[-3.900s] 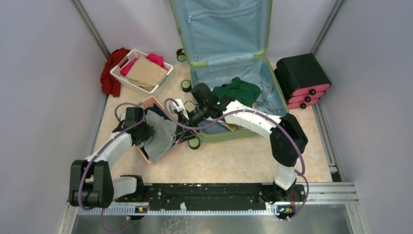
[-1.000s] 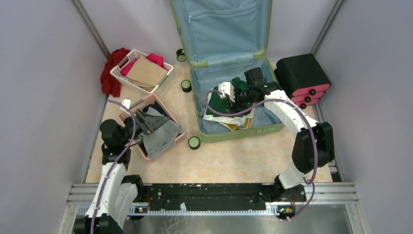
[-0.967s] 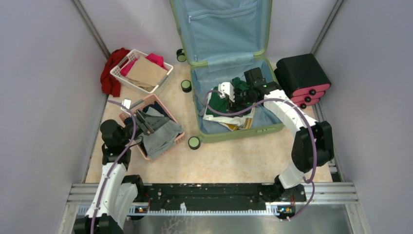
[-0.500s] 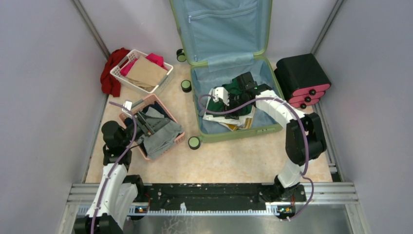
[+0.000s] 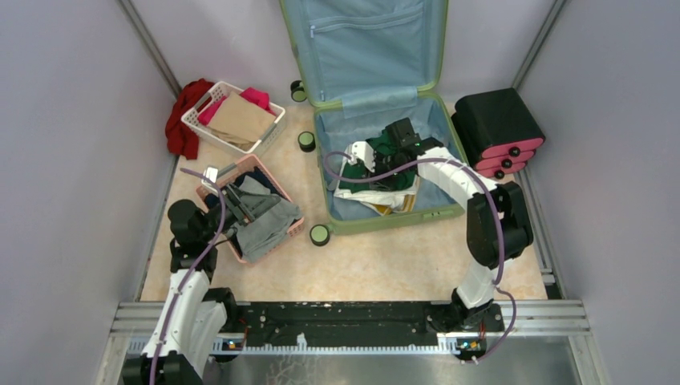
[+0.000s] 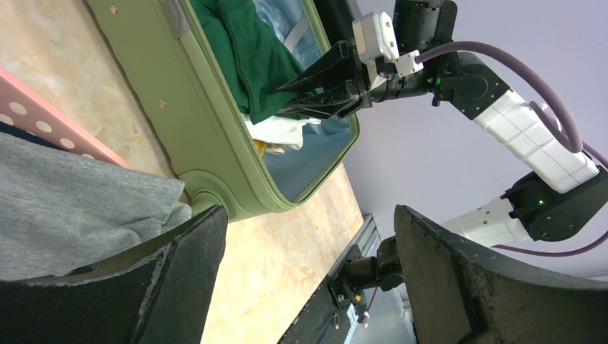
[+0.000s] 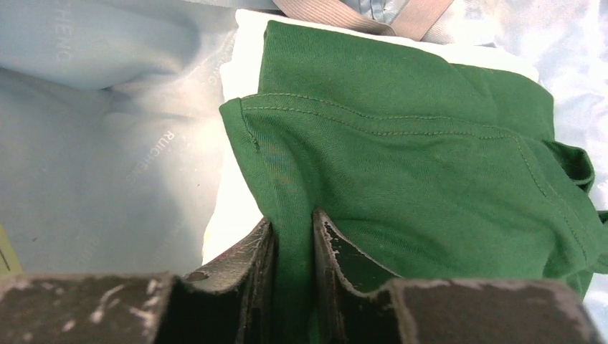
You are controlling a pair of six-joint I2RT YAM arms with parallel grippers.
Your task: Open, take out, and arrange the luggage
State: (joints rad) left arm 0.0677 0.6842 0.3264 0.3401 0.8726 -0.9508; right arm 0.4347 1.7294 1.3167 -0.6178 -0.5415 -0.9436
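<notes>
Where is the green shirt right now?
In the top view, the green shirt lies inside the open luggage, right of centre, on top of a white garment. The right claw is pinching its edge.

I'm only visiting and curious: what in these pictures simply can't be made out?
Top view: what lies beneath the green shirt in the luggage; shirt and right arm cover it.
Right wrist view: how deep the right end effector pinches the shirt; its fingers hide it.
Left wrist view: what fills the pink basket; only its rim and grey cloth show before the edge.
Top view: what is under the tan piece in the white basket.
</notes>
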